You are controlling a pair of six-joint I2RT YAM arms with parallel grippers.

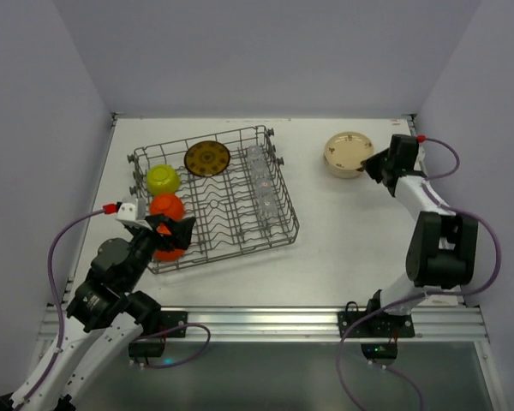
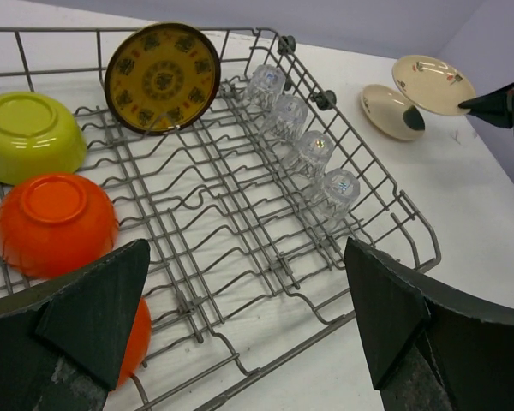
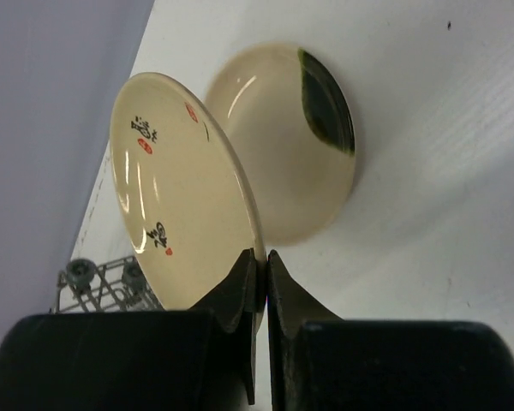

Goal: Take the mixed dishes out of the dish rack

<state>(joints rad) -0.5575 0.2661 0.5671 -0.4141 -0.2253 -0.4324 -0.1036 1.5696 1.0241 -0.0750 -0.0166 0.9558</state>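
rack [image 1: 231, 231] sits left of centre on the table [image 1: 343, 248]. the drop zone is far right, well apart from it, presumably so unloaded dishes stay out of the arms' way. right gripper [image 3: 259, 254]: jaws closed tight on the rim of a cream plate [image 3: 184, 188], an edge pinch, likely because a flat plate offers no other purchase. the plate hangs tilted on edge, just beside and partly over a second cream plate [image 3: 295, 145] lying on the table. this looks like a stacking move, though i cannot tell whether the two touch. left gripper [image 2: 247, 244]: jaws spread fully wide, holding nothing and touching nothing visible, poised over the rack's near left corner. an orange bowl [image 2: 56, 223] lies just beyond it, and a second orange bowl [image 2: 137, 338] is half hidden behind one finger. judgement: the wide opening suits a bowl as the next pick. also in the rack: lime bowl [image 2: 30, 133] far left, patterned plate [image 2: 163, 77] upright against the far side, and a row of cups [image 2: 313, 150] along the right side.
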